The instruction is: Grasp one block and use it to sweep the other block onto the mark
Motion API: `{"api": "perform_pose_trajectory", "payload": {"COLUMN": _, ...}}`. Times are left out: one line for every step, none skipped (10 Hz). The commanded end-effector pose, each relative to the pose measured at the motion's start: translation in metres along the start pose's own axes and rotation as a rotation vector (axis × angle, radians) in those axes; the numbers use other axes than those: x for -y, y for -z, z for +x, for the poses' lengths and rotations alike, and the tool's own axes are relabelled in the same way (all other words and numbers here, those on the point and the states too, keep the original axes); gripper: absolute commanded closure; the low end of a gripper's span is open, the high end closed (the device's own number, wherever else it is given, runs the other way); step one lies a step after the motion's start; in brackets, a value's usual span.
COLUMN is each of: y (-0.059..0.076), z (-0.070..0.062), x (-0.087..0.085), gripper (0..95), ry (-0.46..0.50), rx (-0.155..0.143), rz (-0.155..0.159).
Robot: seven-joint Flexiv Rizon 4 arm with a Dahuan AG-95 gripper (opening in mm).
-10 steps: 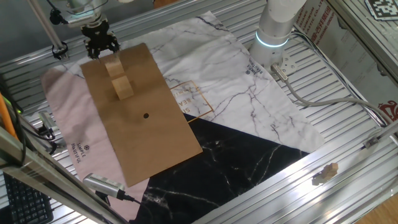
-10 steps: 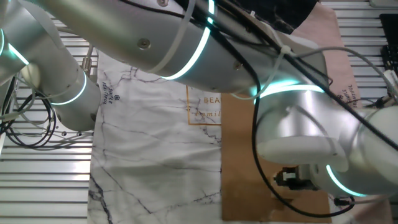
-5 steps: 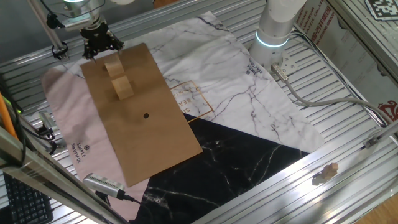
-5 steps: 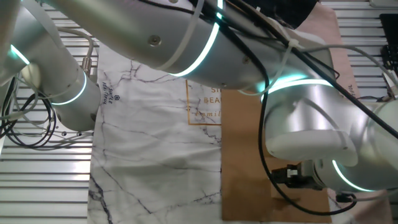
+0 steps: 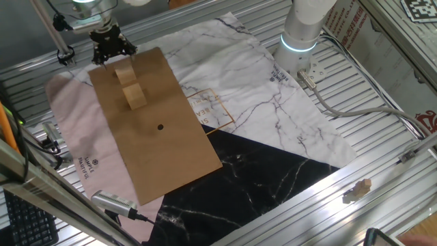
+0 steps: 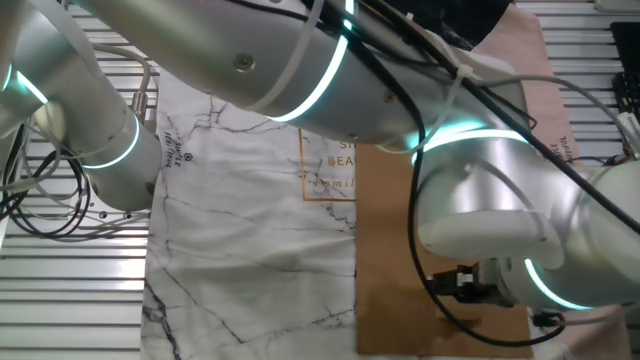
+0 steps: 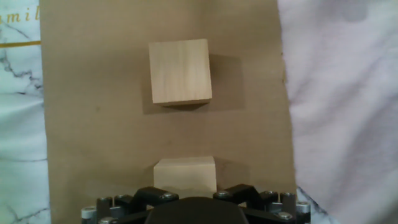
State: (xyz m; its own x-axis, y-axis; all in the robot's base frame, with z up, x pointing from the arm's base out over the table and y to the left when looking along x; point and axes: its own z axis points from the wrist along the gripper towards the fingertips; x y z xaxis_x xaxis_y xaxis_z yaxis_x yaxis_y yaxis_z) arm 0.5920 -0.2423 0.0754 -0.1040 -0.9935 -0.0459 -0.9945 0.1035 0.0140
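End effector (image 5: 110,49) has barely shifted since 1 s ago, hovering over near block (image 7: 185,173), far block (image 7: 180,71) and mark (image 5: 160,126) straight ahead; open/closed: open.

We see two blocks (image 7: 180,70) of pale, smooth wood on a matt brown paper sheet (image 5: 157,143). Marble-print cloth (image 5: 273,116) covers the ribbed metal table (image 5: 382,75).
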Motion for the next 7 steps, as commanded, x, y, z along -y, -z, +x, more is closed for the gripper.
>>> {"api": "perform_pose_trajectory", "payload": {"y": -0.0015, "z": 0.0, "x": -0.0002, "gripper": 19.0, "ry": -0.002, "rx": -0.001, "rz": 0.004}}
{"api": "perform_pose_trajectory", "payload": {"y": -0.0028, "z": -0.0002, "x": -0.0013, "gripper": 19.0, "ry": -0.005, "rx": -0.002, "rz": 0.005}}
{"api": "perform_pose_trajectory", "payload": {"y": -0.0048, "z": 0.0003, "x": -0.0024, "gripper": 19.0, "ry": -0.008, "rx": -0.001, "rz": 0.009}}
{"api": "perform_pose_trajectory", "payload": {"y": -0.0059, "z": 0.0003, "x": -0.003, "gripper": 19.0, "ry": -0.01, "rx": -0.001, "rz": 0.009}}
{"api": "perform_pose_trajectory", "payload": {"y": -0.0074, "z": 0.0009, "x": -0.0039, "gripper": 19.0, "ry": -0.015, "rx": 0.0, "rz": 0.012}}
{"api": "perform_pose_trajectory", "payload": {"y": -0.008, "z": 0.0014, "x": -0.0044, "gripper": 19.0, "ry": -0.017, "rx": 0.004, "rz": 0.012}}
{"api": "perform_pose_trajectory", "payload": {"y": -0.0085, "z": 0.0013, "x": -0.0046, "gripper": 19.0, "ry": -0.015, "rx": 0.002, "rz": 0.013}}
